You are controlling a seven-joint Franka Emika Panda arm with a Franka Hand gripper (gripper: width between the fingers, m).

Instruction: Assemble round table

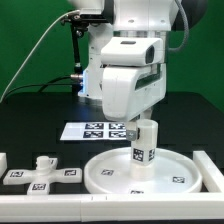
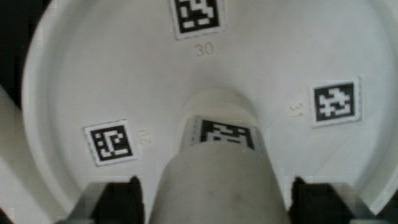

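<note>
The large rimmed round disc [image 1: 180, 172] lies flat near the front of the black table. The short thick cylinder leg [image 1: 146, 141] stands upright on its middle, tag facing the camera. My gripper [image 1: 146, 124] comes straight down over the leg's top. In the wrist view the leg [image 2: 222, 160] fills the space between the two black fingers [image 2: 125, 203], which press against its sides, with the disc [image 2: 107, 70] below. The small cross-shaped foot [image 1: 40, 172] lies loose on the table at the exterior view's left of the disc.
The marker board [image 1: 95, 129] lies flat behind the disc. A white rail [image 1: 100, 211] runs along the front edge, with white blocks at the exterior view's left [image 1: 5, 160] and right [image 1: 214, 165].
</note>
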